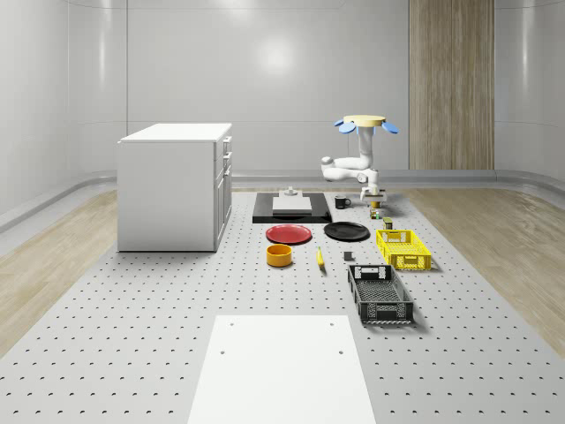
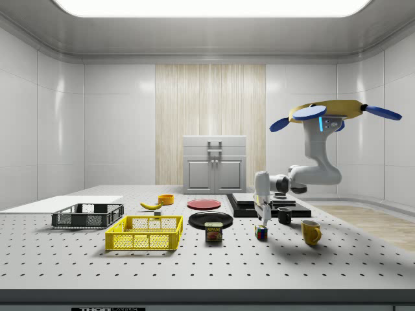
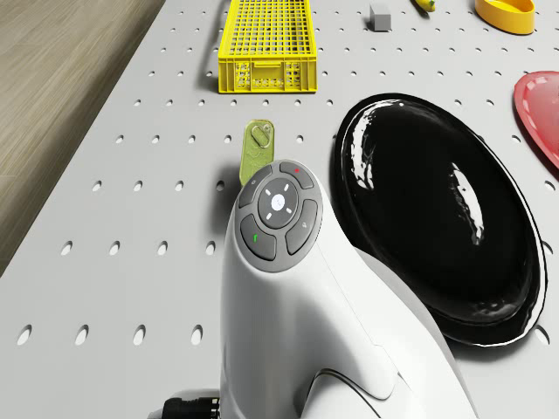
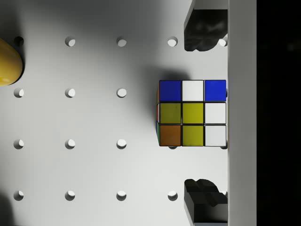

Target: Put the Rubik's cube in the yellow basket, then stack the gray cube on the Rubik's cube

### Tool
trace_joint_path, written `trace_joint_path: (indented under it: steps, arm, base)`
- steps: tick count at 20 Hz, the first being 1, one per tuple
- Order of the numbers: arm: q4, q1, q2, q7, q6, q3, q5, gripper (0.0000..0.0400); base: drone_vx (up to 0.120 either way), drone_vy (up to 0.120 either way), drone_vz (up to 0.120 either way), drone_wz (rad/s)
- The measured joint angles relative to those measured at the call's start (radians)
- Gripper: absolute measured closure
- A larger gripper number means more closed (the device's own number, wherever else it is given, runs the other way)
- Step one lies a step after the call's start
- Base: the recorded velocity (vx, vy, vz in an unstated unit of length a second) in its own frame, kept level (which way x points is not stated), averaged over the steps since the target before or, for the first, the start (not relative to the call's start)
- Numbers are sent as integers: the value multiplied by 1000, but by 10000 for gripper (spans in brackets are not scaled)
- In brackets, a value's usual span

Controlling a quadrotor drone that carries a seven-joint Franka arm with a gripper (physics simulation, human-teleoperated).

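Observation:
The Rubik's cube [image 4: 192,113] rests on the perforated table [image 4: 94,117], also visible as a small Rubik's cube [image 2: 260,232] in the side view. My gripper [image 4: 203,113] hangs open just above it, one finger on either side with gaps to the cube. The gripper [image 2: 262,219] points straight down. The drone [image 1: 364,122] hovers over the far right of the table in the whole-scene view. The yellow basket [image 1: 403,248] lies nearer the camera, holding nothing. The gray cube [image 1: 349,257] sits on the table left of the basket.
A spam can [image 2: 213,232] stands between cube and yellow basket [image 2: 145,233]. A yellow mug [image 2: 310,231] and black mug [image 2: 284,216] sit close by. A black plate [image 1: 346,230], red plate [image 1: 290,233], orange bowl [image 1: 279,255], banana [image 1: 320,258] and black basket [image 1: 380,294] lie further off.

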State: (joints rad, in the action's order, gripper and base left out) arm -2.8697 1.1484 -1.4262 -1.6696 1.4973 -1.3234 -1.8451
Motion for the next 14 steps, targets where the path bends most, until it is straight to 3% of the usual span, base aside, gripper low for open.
trace_joint_path:
  steps: [14]
  arm:
    - [51, 40, -21, -1, 62, 93, -84, 0]
  base:
    - [0, 0, 0, 0]
